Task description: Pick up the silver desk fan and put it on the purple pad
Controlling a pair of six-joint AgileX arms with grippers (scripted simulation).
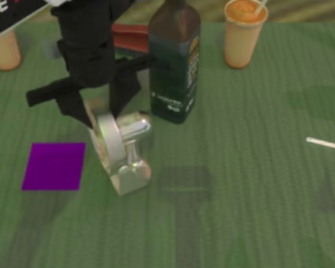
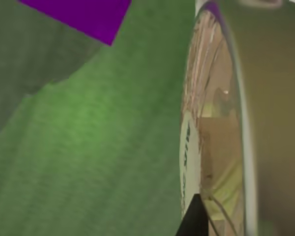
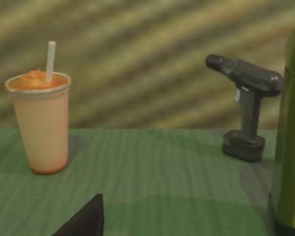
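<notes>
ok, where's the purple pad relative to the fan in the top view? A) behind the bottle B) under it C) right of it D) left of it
D: the purple pad lies bare on the table, to the left of the silver desk fan, not under it.

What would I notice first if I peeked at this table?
Probably the shiny fan near the middle, with the left gripper right over its disc. Next, the bright purple pad to its left, and the tall dark bottle standing behind the fan.
</notes>
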